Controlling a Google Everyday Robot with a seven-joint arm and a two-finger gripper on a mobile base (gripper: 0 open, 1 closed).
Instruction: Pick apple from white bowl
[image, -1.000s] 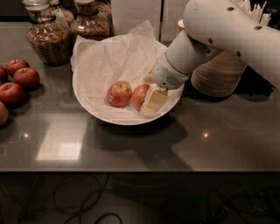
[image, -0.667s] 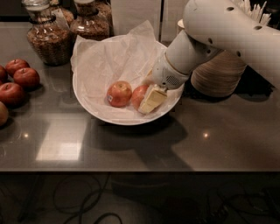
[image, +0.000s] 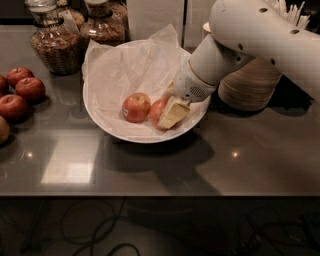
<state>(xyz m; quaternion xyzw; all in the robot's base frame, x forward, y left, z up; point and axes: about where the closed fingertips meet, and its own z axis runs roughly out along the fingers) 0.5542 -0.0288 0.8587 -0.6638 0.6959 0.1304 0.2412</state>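
The robot's white arm (image: 260, 35) reaches down from the upper right, crossing the right rim of the bowl (image: 102, 122). The gripper (image: 172, 114) sits low inside the bowl, pressed against the right side of the apple (image: 156, 109). Whether it has hold of the fruit cannot be told, as its cream-coloured front covers much of the apple. The apple lies on the bowl's floor, right of centre, touching or just beside a second apple (image: 135, 106) on its left.

Crinkled tissue (image: 130, 70) lines the bowl and stands up above its back rim. Two jars (image: 52, 42) crowd that rim at the back left, and a stack of beige bowls (image: 250, 87) stands just beside the right rim, under the arm.

A group of red apples (image: 22, 92) lies at the left edge of the view, well apart from the bowl. In front of the bowl and to its right, the dark counter (image: 240, 165) runs flat and bare to its front edge. Below that edge, cables (image: 100, 235) trail across the floor. The left half of the bowl's interior holds only tissue and the second apple.
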